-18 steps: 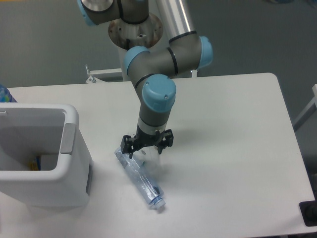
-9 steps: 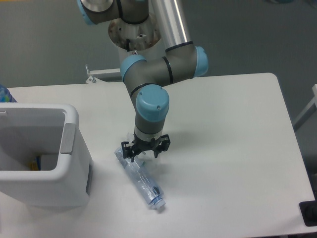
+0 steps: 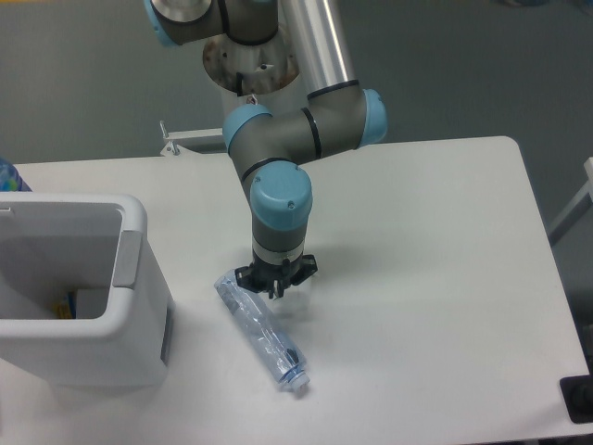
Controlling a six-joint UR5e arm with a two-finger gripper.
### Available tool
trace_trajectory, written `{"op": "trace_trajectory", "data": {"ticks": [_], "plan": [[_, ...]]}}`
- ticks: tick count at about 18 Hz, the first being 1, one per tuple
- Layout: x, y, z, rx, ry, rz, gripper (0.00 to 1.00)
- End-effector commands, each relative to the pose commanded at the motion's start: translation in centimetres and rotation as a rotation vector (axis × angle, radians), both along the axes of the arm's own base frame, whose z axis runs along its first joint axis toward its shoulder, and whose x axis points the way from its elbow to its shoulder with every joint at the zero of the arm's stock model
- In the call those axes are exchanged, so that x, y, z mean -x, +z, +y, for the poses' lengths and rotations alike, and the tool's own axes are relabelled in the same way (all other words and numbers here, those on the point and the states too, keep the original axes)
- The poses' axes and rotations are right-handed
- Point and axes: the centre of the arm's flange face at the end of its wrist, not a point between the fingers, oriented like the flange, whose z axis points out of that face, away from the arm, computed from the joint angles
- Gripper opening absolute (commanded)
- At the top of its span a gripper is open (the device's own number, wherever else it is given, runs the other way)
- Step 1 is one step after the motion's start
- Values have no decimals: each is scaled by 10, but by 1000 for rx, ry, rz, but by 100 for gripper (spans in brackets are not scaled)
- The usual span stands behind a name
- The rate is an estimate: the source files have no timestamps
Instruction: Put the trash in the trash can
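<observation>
The crushed clear bluish plastic bottle lies on the white table, running from upper left to lower right, cap end toward the front. My gripper points straight down right beside the bottle's upper end, low over the table. The crumpled white paper is hidden under the gripper. The finger links still stick out on both sides of the wrist, but the fingertips are hidden, so I cannot tell whether they hold anything. The large white trash can stands at the left edge, its opening facing up.
A small yellow and blue item lies inside the bin. A blue object peeks in behind the bin at the far left. The robot base stands at the back of the table. A black object sits at the front right corner.
The gripper has moved down and slightly left onto the spot where the crumpled paper lay, covering it. Its finger links look drawn in a little. The bottle has not moved.
</observation>
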Motion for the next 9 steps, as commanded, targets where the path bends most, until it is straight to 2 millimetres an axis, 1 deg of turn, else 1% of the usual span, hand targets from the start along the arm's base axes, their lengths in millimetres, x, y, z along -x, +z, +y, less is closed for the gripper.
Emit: {"op": "trace_trajectory", "data": {"ticks": [6, 7, 9], "plan": [[4, 2, -3, 5, -50, 16, 0], [9, 4, -3, 2, -47, 19, 0], [26, 15, -11, -15, -18, 32, 0]]}}
